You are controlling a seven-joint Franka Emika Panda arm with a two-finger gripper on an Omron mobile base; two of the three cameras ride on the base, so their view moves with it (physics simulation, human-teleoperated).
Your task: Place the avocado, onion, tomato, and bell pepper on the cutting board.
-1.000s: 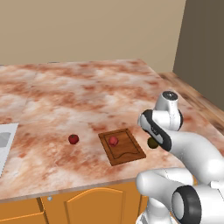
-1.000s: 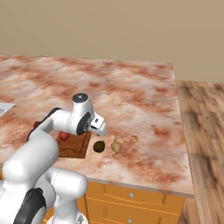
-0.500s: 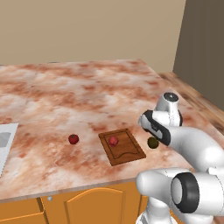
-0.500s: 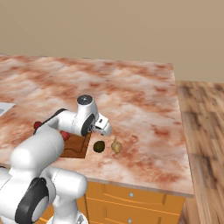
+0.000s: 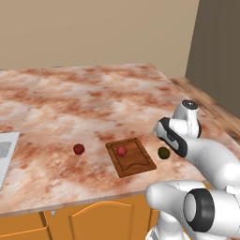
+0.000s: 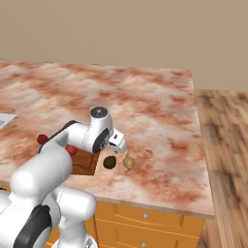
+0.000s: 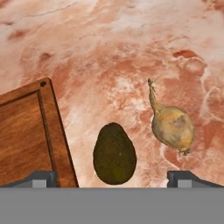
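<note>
The avocado (image 7: 114, 154) lies on the tabletop (image 5: 93, 103) just beside the board (image 7: 26, 135), with the onion (image 7: 172, 126) near on its other side. It looks firm, smooth and prone to roll; I would grip it across its widest middle. The end effector (image 7: 113, 177) hovers above it, wide open and empty. Marbled stone tabletop, beige wall behind.
</note>
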